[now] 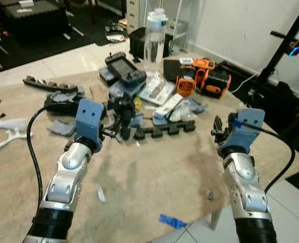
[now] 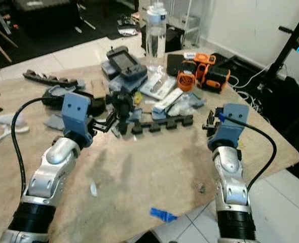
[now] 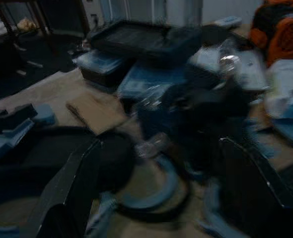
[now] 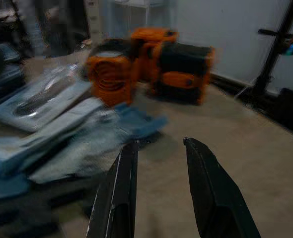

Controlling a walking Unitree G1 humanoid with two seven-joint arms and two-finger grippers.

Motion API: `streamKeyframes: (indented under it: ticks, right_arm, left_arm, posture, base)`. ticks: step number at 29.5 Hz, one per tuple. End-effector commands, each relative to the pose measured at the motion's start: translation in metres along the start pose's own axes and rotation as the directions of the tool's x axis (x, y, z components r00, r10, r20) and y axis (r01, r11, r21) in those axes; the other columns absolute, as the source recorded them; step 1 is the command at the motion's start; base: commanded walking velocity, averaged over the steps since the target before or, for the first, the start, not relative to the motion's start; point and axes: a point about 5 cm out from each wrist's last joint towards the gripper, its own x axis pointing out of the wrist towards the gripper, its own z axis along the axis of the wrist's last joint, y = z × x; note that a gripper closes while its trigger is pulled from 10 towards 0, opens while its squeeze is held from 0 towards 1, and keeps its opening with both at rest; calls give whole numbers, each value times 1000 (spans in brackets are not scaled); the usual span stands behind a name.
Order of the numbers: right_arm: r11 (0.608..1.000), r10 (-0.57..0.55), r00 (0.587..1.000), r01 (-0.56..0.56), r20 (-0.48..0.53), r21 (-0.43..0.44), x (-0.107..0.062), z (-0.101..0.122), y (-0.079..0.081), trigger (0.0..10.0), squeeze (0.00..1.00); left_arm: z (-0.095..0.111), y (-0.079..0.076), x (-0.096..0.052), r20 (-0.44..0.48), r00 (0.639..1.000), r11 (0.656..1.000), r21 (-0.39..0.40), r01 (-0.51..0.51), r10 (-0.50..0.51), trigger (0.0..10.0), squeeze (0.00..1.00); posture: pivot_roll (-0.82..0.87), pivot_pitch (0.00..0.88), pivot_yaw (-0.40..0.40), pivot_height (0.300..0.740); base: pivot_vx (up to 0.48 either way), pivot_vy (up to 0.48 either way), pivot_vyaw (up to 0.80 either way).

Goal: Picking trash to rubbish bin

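My left gripper (image 1: 120, 126) is held over the clutter in the middle of the table, open. In the left wrist view its wide-spread fingers (image 3: 72, 198) frame a dark crumpled lump wrapped in clear crinkled plastic (image 3: 196, 109), which lies just ahead of the tips; the same lump (image 1: 121, 106) shows from above. My right gripper (image 1: 218, 129) hovers over bare table at the right, open by a narrow gap (image 4: 160, 143) with nothing in it. Pale blue packets (image 4: 82, 144) lie ahead of it. Loose scraps lie near me: a white bit (image 1: 101, 194), a blue strip (image 1: 172, 221), a grey crumb (image 1: 208, 193).
The tan table (image 1: 159, 172) carries a clear bottle (image 1: 155, 40), a black handheld device (image 1: 124, 68), orange and black tools (image 1: 205, 76), black bracket strips (image 1: 164, 130) and a white part (image 1: 2, 132). Its front-right edge drops to a tiled floor. A black stand (image 1: 286, 45) rises at the right.
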Motion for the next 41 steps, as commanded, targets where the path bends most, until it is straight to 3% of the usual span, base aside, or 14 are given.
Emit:
streamKeyframes:
  ticks: [1,12,19,20,21,22,23,26,30,33,41]
  right_arm:
    - [1000,0,1000,0,-9,-1,-1,-2,0,10000,0]
    - [1000,-9,1000,9,-21,17,0,-3,-4,10000,0]
    - [996,80,994,-77,-79,43,7,-10,-7,10000,0]
    - [993,115,989,-112,-94,41,9,-12,-7,10000,271]
    - [988,149,983,-145,-105,48,10,-13,-7,10000,788]
    - [985,169,980,-164,-110,51,11,-14,-7,10000,788]
    - [978,205,974,-201,-101,48,12,-14,-7,10000,1000]
    - [950,311,947,-308,-84,49,16,-14,-7,10000,1000]
    - [932,360,930,-356,-74,62,17,-13,-5,10000,1000]
    - [873,485,873,-479,-59,89,17,-13,4,10000,1000]
    - [839,544,835,-538,-89,81,34,-19,4,10000,1000]
  left_arm:
    - [-7,2,-2,-26,1000,1000,2,-10,10,10000,0]
    - [-7,3,-2,-28,1000,1000,13,-4,4,10000,0]
    - [-2,-4,1,-15,996,995,44,91,-90,10000,0]
    - [0,-4,1,-8,995,994,43,103,-103,10000,0]
    - [1,-4,2,-5,994,993,42,108,-108,10000,0]
    - [2,-4,3,-3,994,993,42,110,-110,10000,0]
    - [3,-4,3,0,993,993,43,114,-114,10000,0]
    - [5,-7,4,9,991,989,57,134,-134,10000,0]
    - [7,-10,4,18,988,987,59,151,-153,10000,0]
    - [8,-16,4,21,978,975,83,207,-209,10000,0]
    - [11,-18,8,21,974,970,94,223,-226,10000,0]
  posture:
    - [-45,157,9,740]
    - [-45,158,11,740]
    - [-46,160,15,740]
    - [-46,160,15,740]
    - [-42,163,29,740]
    - [-42,163,29,740]
    - [-38,165,36,740]
    - [-40,166,41,740]
    - [-40,166,41,740]
    - [-37,168,50,740]
    - [-23,197,59,740]
  base:
    - [0,0,0]
    - [0,0,0]
    - [0,0,0]
    - [0,0,0]
    - [0,0,0]
    - [0,0,0]
    - [0,0,0]
    - [0,0,0]
    - [0,0,0]
    - [0,0,0]
    - [0,0,0]
